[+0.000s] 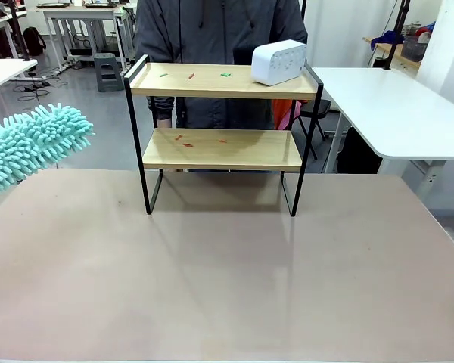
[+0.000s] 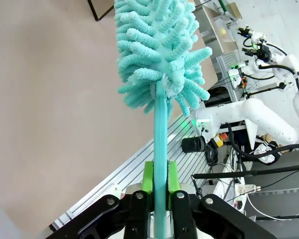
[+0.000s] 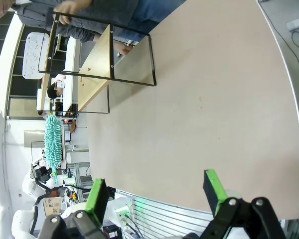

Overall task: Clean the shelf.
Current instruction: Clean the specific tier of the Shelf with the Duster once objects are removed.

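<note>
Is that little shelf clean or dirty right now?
Dirty. Small red and green scraps lie on both boards of the shelf, beside a white box on top. The duster, clamped in the left fingers, isn't touching it.

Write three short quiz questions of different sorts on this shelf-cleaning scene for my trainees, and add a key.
1. True or false: the left gripper is shut on the handle of the teal duster.
2. Where does the white box stand? A: on the top board of the shelf, at its right end in the front view. B: on the lower board. C: on the tabletop.
3. Fill in the gap: the jaws of the right gripper stand ____ and hold nothing.

Key: 1 true; 2 A; 3 open.
</note>
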Tool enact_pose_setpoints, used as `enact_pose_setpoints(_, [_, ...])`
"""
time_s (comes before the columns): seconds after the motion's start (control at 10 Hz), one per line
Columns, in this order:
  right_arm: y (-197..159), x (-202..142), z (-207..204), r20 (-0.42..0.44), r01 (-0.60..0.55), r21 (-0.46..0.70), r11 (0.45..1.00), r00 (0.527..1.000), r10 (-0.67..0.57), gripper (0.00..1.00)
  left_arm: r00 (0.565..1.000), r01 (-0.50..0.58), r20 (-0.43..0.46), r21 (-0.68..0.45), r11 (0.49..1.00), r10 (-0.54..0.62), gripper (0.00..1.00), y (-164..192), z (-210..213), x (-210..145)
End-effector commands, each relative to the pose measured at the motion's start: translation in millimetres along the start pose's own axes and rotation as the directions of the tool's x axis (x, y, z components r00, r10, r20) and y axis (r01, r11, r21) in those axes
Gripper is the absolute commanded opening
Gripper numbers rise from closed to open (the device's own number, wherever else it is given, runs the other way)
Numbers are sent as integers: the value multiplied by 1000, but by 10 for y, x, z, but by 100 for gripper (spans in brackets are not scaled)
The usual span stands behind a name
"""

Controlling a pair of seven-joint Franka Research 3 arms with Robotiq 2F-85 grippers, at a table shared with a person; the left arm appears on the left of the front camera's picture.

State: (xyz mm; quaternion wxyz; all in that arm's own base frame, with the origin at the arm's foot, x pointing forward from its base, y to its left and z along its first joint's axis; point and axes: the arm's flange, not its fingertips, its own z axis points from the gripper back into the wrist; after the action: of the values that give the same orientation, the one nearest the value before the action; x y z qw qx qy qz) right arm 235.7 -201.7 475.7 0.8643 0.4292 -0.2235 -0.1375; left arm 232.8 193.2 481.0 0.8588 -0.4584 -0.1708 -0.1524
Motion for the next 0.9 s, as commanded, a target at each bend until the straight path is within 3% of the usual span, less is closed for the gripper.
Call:
enact_pose_setpoints(0.0, [11, 11, -3, 12, -22, 25, 999, 1000, 22, 100, 1000, -10, 1, -12, 1000, 10, 0, -23, 34, 9])
enact_pose_setpoints(0.1, [11, 11, -3, 12, -22, 25, 999, 1000, 22, 100, 1000, 0, 0, 0, 1000, 0, 12, 0, 0, 0])
enact_pose_setpoints(0.2, [11, 11, -3, 12, -22, 25, 999, 1000, 22, 100, 992, 52, -113, -22, 998, -55, 12, -119, -36, -44])
enact_pose_setpoints(0.3, [11, 11, -3, 12, -22, 25, 999, 1000, 22, 100, 970, 105, -225, 61, 993, -89, 12, -298, -106, -119])
enact_pose_setpoints(0.5, [11, 11, -3, 12, -22, 25, 999, 1000, 22, 100, 891, 265, -405, 100, 959, -204, 12, -796, -319, -300])
enact_pose_setpoints(0.6, [11, 11, -3, 12, -22, 25, 999, 1000, 22, 100, 855, 326, -451, 84, 942, -255, 12, -1004, -540, -311])
enact_pose_setpoints(0.8, [11, 11, -3, 12, -22, 25, 999, 1000, 22, 100, 857, 366, -418, 82, 927, -301, 12, -1319, -1112, -124])
